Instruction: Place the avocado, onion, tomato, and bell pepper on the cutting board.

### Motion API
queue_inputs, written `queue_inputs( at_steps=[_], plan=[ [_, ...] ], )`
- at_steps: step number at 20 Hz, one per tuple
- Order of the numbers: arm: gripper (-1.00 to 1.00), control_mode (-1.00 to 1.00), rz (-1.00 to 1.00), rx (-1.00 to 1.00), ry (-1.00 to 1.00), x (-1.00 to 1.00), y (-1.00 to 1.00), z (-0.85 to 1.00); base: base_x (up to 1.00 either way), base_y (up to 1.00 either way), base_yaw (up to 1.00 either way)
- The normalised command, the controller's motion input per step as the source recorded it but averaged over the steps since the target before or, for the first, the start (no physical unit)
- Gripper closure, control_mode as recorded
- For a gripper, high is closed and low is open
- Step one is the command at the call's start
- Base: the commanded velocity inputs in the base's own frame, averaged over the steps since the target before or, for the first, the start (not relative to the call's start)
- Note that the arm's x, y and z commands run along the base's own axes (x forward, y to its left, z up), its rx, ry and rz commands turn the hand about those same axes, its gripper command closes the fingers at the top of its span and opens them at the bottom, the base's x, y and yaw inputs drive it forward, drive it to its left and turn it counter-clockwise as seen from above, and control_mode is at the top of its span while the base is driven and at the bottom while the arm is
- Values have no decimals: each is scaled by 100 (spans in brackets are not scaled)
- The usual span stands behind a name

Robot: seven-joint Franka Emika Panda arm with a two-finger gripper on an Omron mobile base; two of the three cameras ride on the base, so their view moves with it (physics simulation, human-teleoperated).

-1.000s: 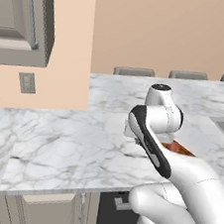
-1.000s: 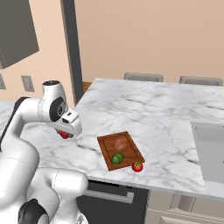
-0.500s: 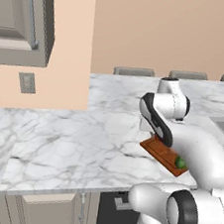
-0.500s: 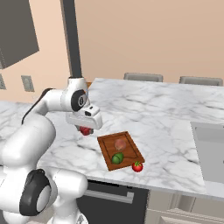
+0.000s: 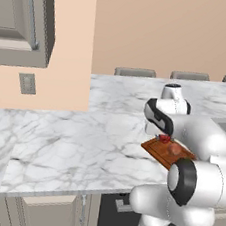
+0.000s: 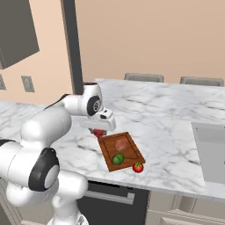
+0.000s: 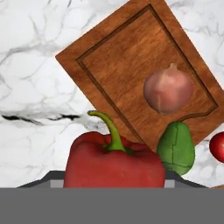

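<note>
My gripper [image 6: 100, 131] is shut on the dark red bell pepper [image 7: 114, 164], which hangs just above the counter at the far left corner of the cutting board [image 6: 132, 151]. In the hand view the pepper's green stem curls up over the board [image 7: 127, 65]. The pale pink onion [image 6: 121, 143] rests in the middle of the board. At the board's near edge lies the green avocado [image 6: 117, 159]. The tomato [image 6: 138, 167] sits on the marble just off the board's near right corner. From the left base view, the pepper [image 5: 164, 139] shows under the hand, above the board [image 5: 155, 149].
A sink [image 6: 211, 149] is set into the counter at the right. Chair backs [image 6: 144, 78] line the far side of the counter. A wall cabinet [image 5: 26, 18] and an outlet [image 5: 27, 83] are on the left wall.
The arm has swung to the right with the bell pepper, from the open counter to the board's far left corner. The onion, avocado and tomato have not moved.
</note>
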Motion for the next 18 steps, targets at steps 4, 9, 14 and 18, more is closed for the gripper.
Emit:
queue_inputs(
  at_steps=[4, 9, 14, 18],
  plan=[
    [100, -100, 10, 1, -1, 41, -22, -24, 0, 0, 0],
    [100, -100, 10, 2, 0, 42, -2, -24, 0, 0, 0],
    [100, -100, 8, 2, 0, 25, -5, -46, 0, 0, 0],
    [100, -100, 5, 2, 0, 16, -12, -46, 0, 0, 0]
  ],
)
